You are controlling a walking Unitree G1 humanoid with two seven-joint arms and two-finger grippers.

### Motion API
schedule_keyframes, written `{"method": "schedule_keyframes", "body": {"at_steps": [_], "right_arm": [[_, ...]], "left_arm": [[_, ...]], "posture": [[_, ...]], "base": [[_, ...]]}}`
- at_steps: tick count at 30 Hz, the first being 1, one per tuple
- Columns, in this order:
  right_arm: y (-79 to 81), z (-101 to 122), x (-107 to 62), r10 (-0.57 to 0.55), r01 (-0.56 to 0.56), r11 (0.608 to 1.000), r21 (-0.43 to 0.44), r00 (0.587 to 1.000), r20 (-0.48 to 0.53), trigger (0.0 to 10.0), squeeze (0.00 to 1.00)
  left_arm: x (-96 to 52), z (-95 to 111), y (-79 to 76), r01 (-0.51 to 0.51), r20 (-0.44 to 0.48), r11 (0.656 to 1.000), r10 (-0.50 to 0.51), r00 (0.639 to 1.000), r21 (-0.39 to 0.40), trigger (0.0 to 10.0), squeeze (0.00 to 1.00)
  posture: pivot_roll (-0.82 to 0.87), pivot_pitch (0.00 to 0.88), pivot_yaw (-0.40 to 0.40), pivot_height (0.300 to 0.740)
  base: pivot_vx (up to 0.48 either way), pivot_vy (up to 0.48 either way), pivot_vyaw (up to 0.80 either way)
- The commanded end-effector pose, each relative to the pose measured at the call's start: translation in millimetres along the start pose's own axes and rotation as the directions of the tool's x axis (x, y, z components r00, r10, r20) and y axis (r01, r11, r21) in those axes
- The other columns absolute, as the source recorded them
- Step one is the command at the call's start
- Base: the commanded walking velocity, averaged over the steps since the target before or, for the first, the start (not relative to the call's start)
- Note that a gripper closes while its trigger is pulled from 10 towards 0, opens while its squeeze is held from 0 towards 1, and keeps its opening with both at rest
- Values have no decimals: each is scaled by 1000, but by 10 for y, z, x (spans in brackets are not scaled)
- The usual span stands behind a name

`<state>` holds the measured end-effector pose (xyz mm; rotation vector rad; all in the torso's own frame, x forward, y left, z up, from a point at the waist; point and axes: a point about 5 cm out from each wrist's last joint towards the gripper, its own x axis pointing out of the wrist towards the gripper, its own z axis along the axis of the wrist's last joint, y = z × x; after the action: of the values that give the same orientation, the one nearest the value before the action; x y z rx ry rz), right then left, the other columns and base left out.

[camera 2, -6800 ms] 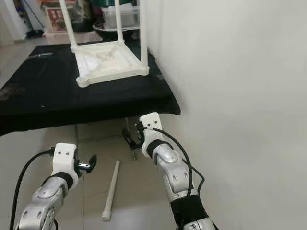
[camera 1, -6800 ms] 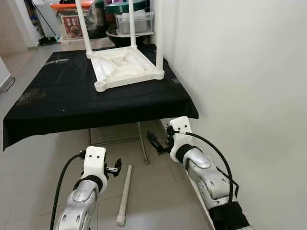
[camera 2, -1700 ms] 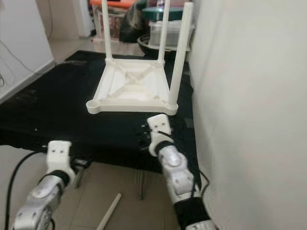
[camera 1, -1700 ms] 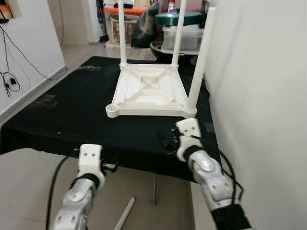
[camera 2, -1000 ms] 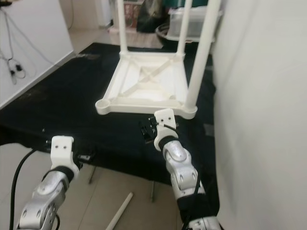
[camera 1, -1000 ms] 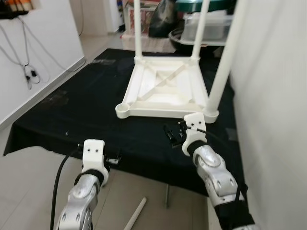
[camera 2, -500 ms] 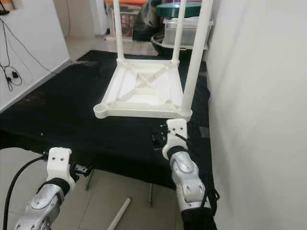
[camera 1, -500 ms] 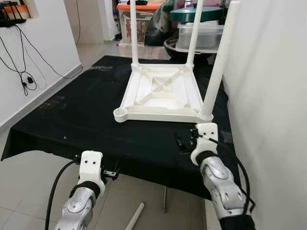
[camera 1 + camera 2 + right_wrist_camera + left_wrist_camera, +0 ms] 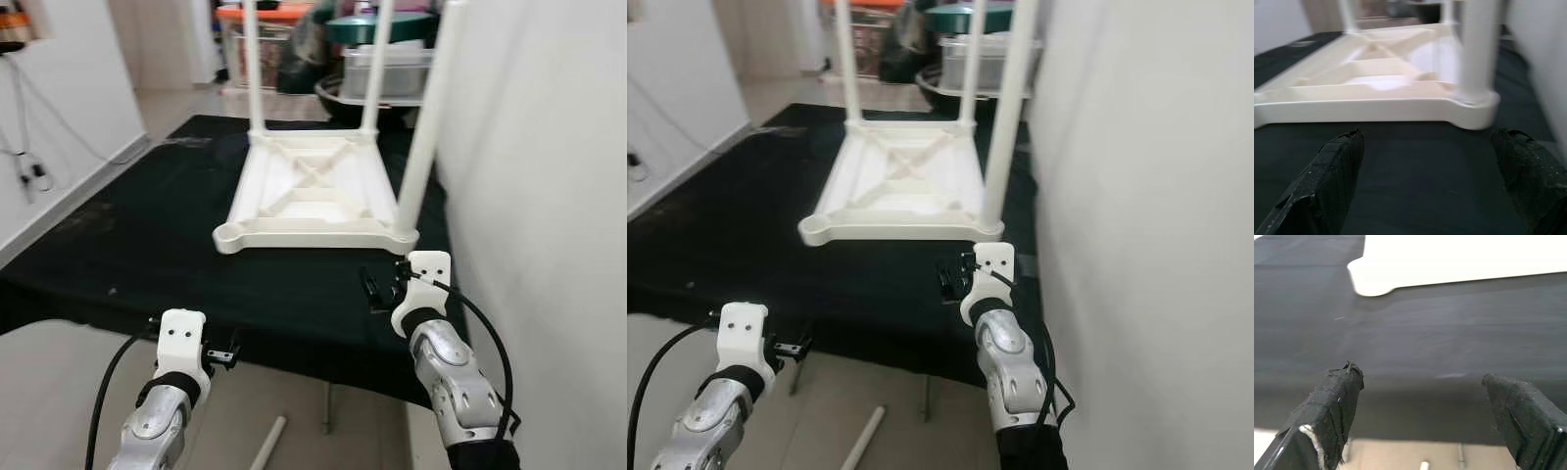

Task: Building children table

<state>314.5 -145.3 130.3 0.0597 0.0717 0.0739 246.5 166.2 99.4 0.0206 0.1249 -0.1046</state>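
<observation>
White table [image 9: 318, 196] inverted on black desk [image 9: 147, 245] (three legs fitted), ahead of right claw [image 9: 377, 291]; both claws released, left claw [image 9: 230, 354] lower.

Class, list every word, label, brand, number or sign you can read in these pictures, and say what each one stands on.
No text can be read.
The storage box with the orange lid behind the black-clothed table bears a printed label, too blurred to read.
The upturned white children's table, the left gripper and the right gripper show no lettering.
</observation>
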Motion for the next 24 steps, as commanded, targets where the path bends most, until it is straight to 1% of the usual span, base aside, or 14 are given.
{"method": "schedule_keyframes", "body": {"at_steps": [1, 5, 12, 14, 16, 24], "right_arm": [[-31, -26, -14, -16, 16, 1000, 6, 1000, -18, 10000, 0], [-26, -19, -17, -16, 16, 1000, -4, 1000, -11, 10000, 0], [-33, -28, -16, -25, 25, 1000, -10, 1000, -19, 10000, 0], [-30, -40, -20, -20, 21, 1000, 15, 999, -35, 10000, 0], [-29, -38, -20, -18, 19, 1000, 21, 999, -38, 10000, 0], [-19, -25, -11, -11, 12, 1000, 20, 1000, -29, 10000, 0]], "left_arm": [[-11, -4, 4, 4, -2, 1000, -4, 1000, 19, 10000, 0], [-18, -11, -12, 7, -3, 1000, -6, 1000, 21, 10000, 0], [3, -4, -17, 10, 0, 1000, -10, 1000, 26, 10000, 0], [0, -8, -19, 9, 0, 1000, -9, 1000, 26, 10000, 0], [-3, -10, -21, 9, -1, 1000, -9, 1000, 26, 10000, 0], [-6, -16, -18, 8, -1, 999, -8, 1000, 35, 10000, 0]], "posture": [[74, 0, -26, 740], [74, 0, -26, 740], [69, 0, -25, 740], [69, 0, -26, 740], [69, 0, -26, 740], [74, 0, -29, 740]], "base": [[0, 0, -800], [0, 0, -800], [0, 0, 0], [0, 0, -800], [0, 0, -800], [0, 0, -800]]}}
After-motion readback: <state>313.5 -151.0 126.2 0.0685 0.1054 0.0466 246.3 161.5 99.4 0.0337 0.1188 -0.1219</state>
